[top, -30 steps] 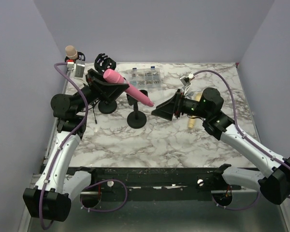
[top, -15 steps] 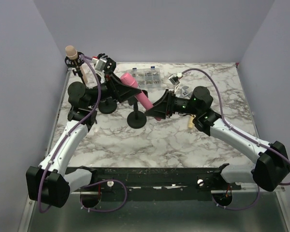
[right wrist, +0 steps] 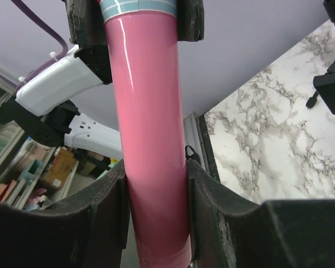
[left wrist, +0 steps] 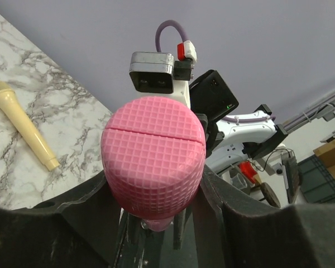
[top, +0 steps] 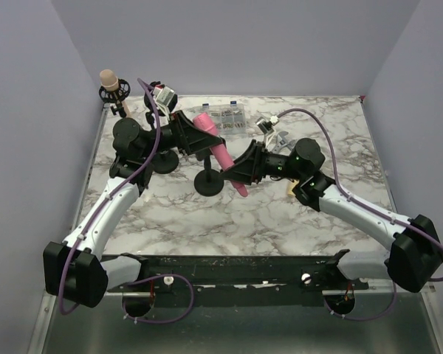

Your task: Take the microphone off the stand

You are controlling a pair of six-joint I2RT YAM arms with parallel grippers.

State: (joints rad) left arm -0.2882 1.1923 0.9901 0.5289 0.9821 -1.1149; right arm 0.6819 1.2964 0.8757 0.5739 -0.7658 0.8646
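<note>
The marble table [top: 280,221] carries everything, with the black stand [top: 209,183] a little left of its middle. The left arm [top: 107,214] reaches in from the stand's left, the right arm [top: 362,214] from its right, and both meet just above it.

The pink mic [top: 220,151] is held tilted in the air above the stand, its head up and to the rear left, its tail down and to the near right. It does not sit in the stand's clip.

The left gripper [top: 188,131], just rear-left of the stand's top, has its jaws closed on the mic's handle, just below the gridded head [left wrist: 153,156], one dark finger [left wrist: 97,201] pressed to each side. The right gripper [top: 240,168], just right of the stand, clamps the mic's smooth handle [right wrist: 153,139], its fingers [right wrist: 114,206] touching both sides.

A second stand [top: 165,162] sits near the first, to its left, behind the left arm. A clear box [top: 225,118] of small parts lies behind the stand, near the table's far edge. A mounted mic [top: 108,78], beige, stands upright at the far left corner, well apart from the stand. A loose mic [left wrist: 22,131], also beige, lies flat on the marble to the stand's right, partly hidden under the right arm in the top view.
</note>
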